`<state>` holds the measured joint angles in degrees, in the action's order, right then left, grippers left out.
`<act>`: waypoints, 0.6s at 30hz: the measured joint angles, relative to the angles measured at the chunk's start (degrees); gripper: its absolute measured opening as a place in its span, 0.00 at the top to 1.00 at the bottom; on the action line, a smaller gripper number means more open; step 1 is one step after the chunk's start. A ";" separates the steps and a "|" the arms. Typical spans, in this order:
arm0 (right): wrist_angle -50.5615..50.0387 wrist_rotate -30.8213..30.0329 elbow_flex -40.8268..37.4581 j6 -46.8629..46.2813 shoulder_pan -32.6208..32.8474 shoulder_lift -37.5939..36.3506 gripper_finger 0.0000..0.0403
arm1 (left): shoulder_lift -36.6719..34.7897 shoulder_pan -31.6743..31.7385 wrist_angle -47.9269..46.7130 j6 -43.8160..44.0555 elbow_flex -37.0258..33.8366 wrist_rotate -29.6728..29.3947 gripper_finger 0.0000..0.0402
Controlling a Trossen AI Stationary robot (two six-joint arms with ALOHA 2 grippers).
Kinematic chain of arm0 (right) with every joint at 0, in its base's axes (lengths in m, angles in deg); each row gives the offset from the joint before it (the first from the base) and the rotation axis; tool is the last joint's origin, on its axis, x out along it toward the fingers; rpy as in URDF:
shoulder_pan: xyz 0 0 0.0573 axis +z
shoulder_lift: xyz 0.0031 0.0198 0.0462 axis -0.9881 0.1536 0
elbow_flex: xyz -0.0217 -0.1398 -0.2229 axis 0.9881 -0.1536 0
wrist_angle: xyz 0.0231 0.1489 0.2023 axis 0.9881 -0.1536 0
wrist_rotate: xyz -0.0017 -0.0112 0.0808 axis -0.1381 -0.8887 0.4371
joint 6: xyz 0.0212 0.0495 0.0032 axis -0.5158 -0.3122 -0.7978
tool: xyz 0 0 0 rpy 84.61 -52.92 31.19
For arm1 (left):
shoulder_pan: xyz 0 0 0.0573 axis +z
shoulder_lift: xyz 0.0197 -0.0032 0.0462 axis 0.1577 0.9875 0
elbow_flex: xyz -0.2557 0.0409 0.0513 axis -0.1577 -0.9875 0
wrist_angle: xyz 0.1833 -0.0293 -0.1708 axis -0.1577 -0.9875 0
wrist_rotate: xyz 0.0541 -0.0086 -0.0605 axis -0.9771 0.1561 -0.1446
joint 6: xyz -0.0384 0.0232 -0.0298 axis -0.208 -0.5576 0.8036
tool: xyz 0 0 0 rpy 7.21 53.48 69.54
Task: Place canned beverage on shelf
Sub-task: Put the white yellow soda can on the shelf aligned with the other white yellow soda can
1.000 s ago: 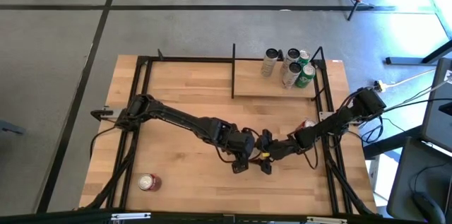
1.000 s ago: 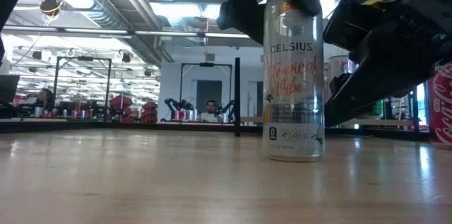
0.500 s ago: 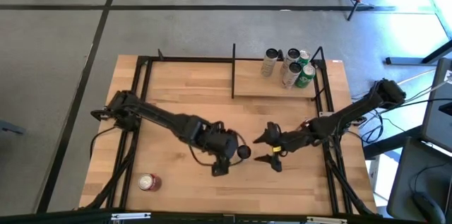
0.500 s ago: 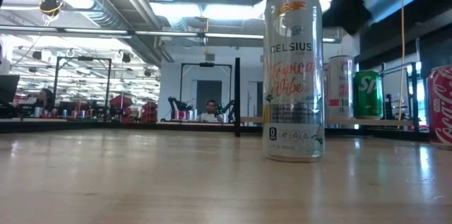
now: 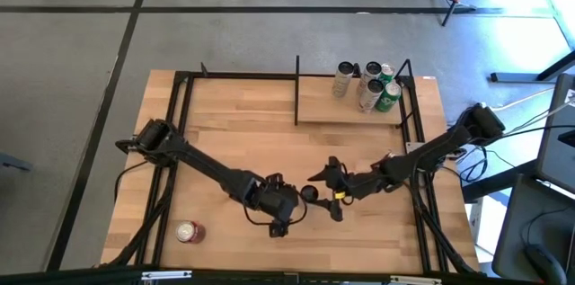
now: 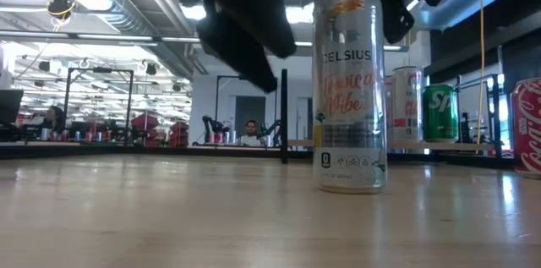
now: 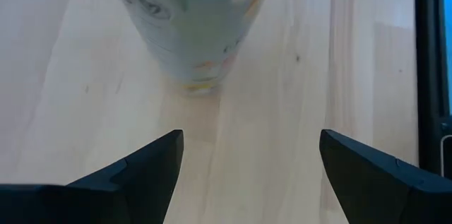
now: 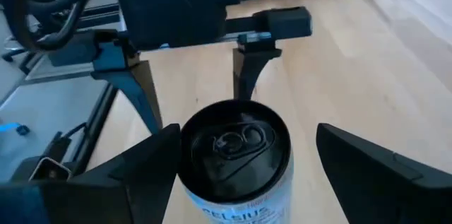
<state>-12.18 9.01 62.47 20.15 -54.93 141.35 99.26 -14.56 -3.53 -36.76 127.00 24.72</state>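
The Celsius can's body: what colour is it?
Silvery white with orange lettering; the low view shows it best.

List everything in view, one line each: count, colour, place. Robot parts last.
Tall can: one, silver-white with orange script, upright mid-table between the two pincers.
Red can: one, red, upright near the table's front left corner.
Red cola can: one, red, at the low view's right edge.
Shelf: one, light wood with black posts, back right of the table.
Cans on shelf: about five, silver and green, at its right end.
Table: one, light wood.
Left pincer: one, dark, open, facing the tall can.
Right pincer: one, dark, open, astride the tall can's top.
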 joint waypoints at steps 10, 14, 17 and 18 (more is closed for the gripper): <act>2.62 1.08 -0.12 0.22 0.00 1.08 0.21 | 0.00 1.61 3.48 -0.98 -0.33 0.53 0.21; 3.22 1.12 -0.34 0.81 0.00 -0.03 0.21 | 0.00 2.52 4.65 -1.09 0.03 1.41 0.21; 3.76 1.13 -0.31 1.75 0.00 -0.95 0.21 | 0.00 3.04 4.88 -2.32 0.37 1.27 0.21; 3.76 1.30 -0.31 1.80 0.00 -1.01 0.21 | 0.00 3.25 5.11 -2.53 0.39 1.15 0.21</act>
<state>-8.42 10.31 62.16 21.94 -54.93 140.35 99.26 -11.31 1.59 -39.29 127.39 25.87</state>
